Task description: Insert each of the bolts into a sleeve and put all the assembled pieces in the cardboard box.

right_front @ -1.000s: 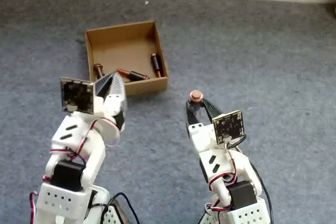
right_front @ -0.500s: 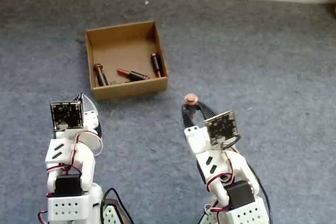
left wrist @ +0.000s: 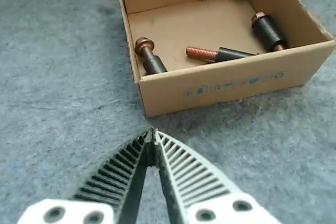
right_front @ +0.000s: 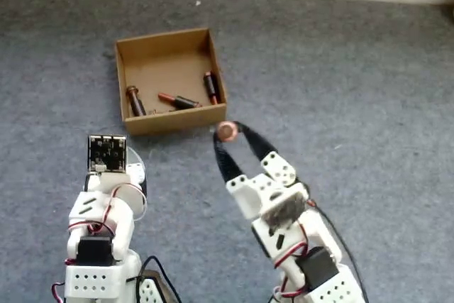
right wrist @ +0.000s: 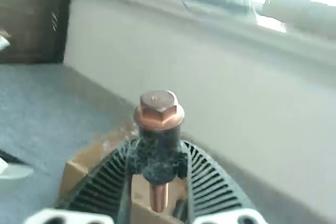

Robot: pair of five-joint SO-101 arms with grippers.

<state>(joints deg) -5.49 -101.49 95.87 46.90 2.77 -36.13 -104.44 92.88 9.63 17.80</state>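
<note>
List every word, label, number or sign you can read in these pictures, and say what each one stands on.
Cardboard box, outer wall: a row of blue print, too blurred to read.
Sleeved bolt in the right tool: no marking on its head that can be read.
No other text, number or sign is legible.
</note>
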